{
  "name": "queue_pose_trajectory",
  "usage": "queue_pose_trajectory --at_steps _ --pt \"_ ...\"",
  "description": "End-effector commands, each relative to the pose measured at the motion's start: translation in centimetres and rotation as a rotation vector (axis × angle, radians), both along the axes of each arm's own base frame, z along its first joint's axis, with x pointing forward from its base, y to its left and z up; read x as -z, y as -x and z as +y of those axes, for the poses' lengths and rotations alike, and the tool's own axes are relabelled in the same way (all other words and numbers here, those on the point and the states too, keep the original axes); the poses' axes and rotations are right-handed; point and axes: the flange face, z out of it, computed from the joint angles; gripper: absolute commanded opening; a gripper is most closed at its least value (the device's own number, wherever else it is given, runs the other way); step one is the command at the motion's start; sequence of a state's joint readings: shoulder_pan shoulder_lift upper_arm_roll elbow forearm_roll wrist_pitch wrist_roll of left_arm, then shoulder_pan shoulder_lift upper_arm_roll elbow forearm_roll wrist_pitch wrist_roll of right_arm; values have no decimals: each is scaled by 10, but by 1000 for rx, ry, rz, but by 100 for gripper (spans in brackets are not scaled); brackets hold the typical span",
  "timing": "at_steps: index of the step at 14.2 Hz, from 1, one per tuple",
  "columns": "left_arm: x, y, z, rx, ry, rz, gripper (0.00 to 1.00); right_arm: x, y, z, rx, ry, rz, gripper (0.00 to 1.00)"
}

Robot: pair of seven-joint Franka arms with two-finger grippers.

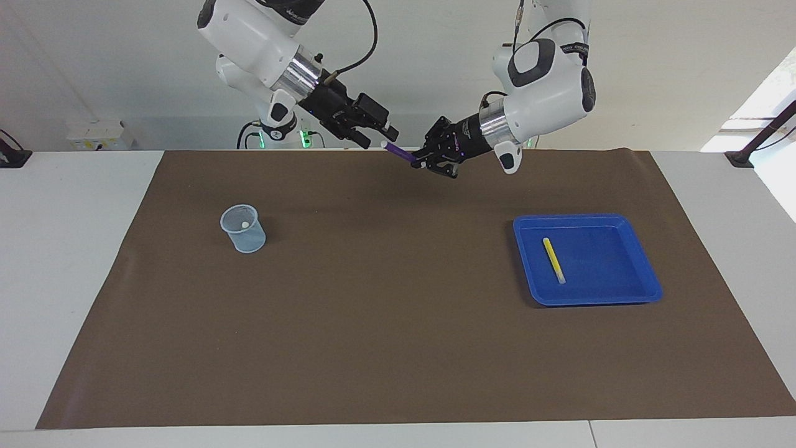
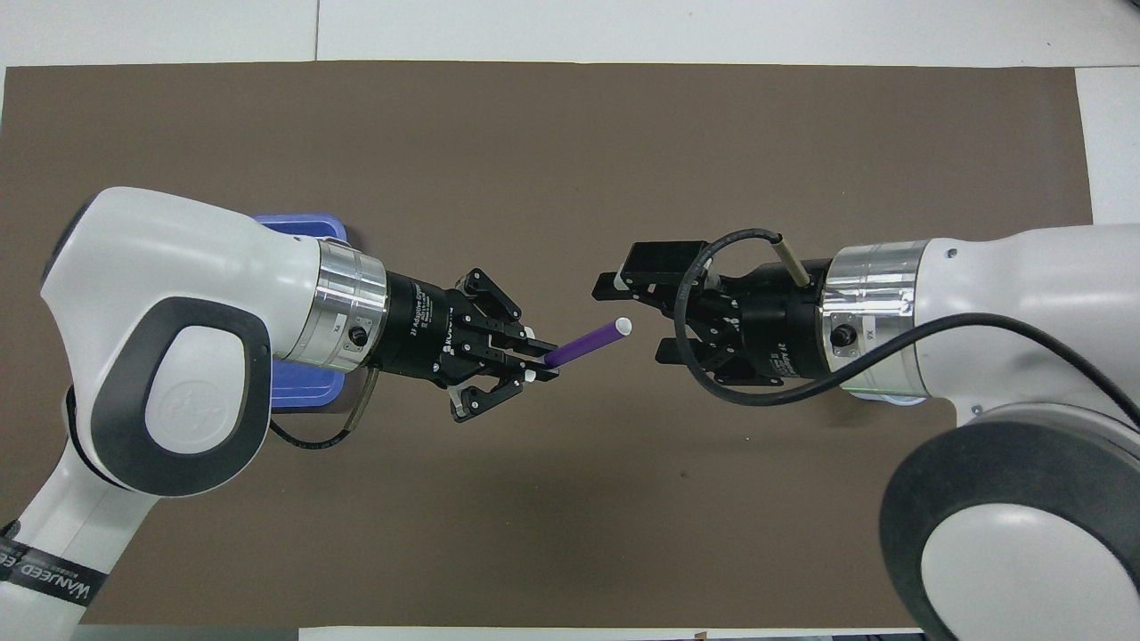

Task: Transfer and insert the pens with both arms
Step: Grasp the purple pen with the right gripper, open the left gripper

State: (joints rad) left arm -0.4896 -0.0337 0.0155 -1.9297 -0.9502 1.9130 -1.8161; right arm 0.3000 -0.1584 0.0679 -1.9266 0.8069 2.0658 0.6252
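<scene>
My left gripper is shut on the dark end of the purple pen, held up over the mat's middle strip near the robots. The pen's whitish cap end points at my right gripper. That gripper hangs open, and the cap sits just at the mouth of its spread fingers without touching them. The yellow pen lies in the blue tray toward the left arm's end. In the overhead view the left arm hides the yellow pen.
A clear plastic cup stands on the brown mat toward the right arm's end, with a small whitish thing showing inside it. In the overhead view the right arm covers most of the cup, and only a corner of the tray shows.
</scene>
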Motion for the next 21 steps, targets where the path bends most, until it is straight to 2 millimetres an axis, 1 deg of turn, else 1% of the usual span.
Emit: queue_pose_trajectory --at_steps 1,3,4,6,7,8,9,11,14,15,16,17,18,21 --pt "-2 13 0 -42 15 11 0 2 9 5 -25 37 -37 100" --pt "-3 14 0 -55 30 16 0 6 8 9 -40 57 -50 100" --pt "-4 14 -1 -62 31 17 0 7 6 10 -39 62 -65 98" --pt "-1 15 -5 -68 28 14 0 8 9 16 -55 64 -71 94" --pt "-1 16 -5 -68 28 14 0 9 9 16 -67 82 -79 88" --pt "-1 16 -5 -68 28 14 0 8 10 16 -89 104 -96 77" --pt "-1 16 -5 -68 28 14 0 9 11 15 -94 108 -96 68" --pt "-2 16 -5 -67 27 10 0 10 11 16 -95 108 -94 55" --pt "-3 14 -4 -78 29 5 0 9 10 15 -93 108 -95 52" --pt "-3 15 -5 -76 29 5 0 9 10 15 -94 108 -96 40" --pt "-3 15 -5 -76 29 5 0 9 9 15 -92 108 -96 24" --pt "-3 15 -5 -76 29 5 0 9 9 15 -93 108 -97 3" --pt "-3 14 -4 -78 29 5 0 9 10 15 -93 108 -95 0" --pt "-3 14 -4 -79 30 4 0 10 10 16 -95 108 -93 0"
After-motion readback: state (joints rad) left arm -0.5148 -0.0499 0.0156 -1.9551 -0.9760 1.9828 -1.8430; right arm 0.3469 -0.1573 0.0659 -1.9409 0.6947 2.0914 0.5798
